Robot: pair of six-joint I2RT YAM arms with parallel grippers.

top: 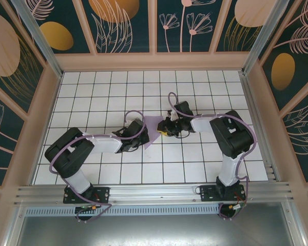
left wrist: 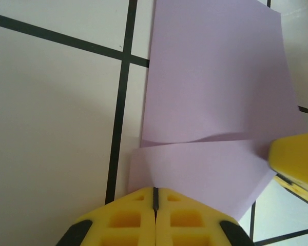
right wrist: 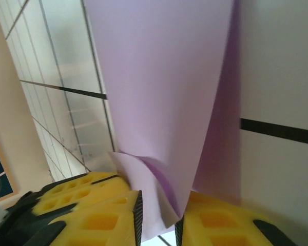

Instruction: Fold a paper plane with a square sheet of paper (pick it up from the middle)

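**Yellow-fingered left gripper (left wrist: 155, 190) at a thin pale lavender sheet of paper (left wrist: 210, 92)**

Its fingers are pressed together, tips at the sheet's near edge; the sheet lies mid-table on the white, black-lined tiled tabletop (top: 102, 92), between both arms, with one bent crease across it and a flap curling up; the yellow-fingered right gripper (right wrist: 159, 205) is closing on a lifted corner of it.
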